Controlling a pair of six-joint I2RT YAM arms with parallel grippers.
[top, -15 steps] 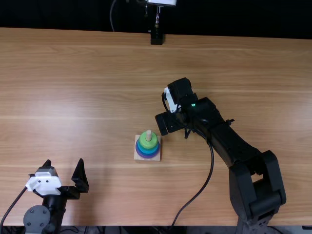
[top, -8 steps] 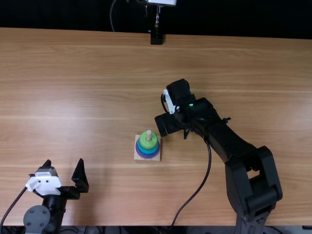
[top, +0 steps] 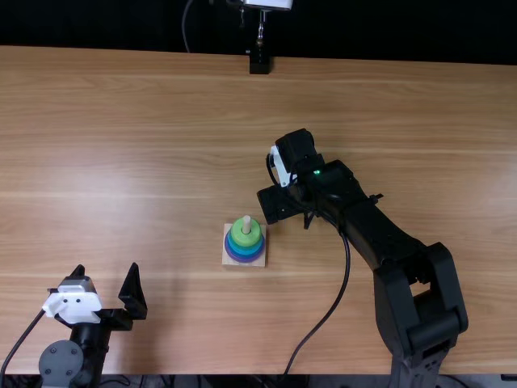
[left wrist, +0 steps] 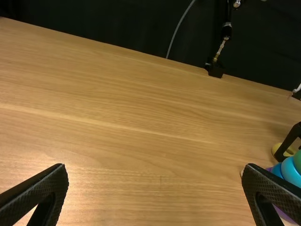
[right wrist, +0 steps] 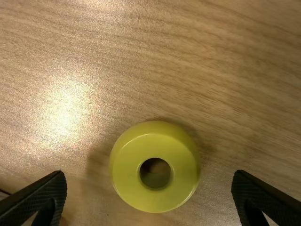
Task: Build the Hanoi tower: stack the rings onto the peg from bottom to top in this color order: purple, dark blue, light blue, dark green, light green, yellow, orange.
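In the top view my left gripper stands open at the near left, away from the rings. My right gripper is just beyond and right of the peg's wooden base. Purple, blue and green rings are stacked around the peg, a light green ring uppermost. In the left wrist view my left gripper is open, with the stack partly behind one finger and a yellow ring beyond. The right wrist view has the yellow ring flat on the table between the spread fingers of my right gripper.
A black stand is at the table's far edge. The right forearm and its hanging cable lie to the right of the ring stack.
The right arm's elbow and forearm have shifted slightly left, while its gripper has stayed almost in place. The left arm and the stack have not moved.
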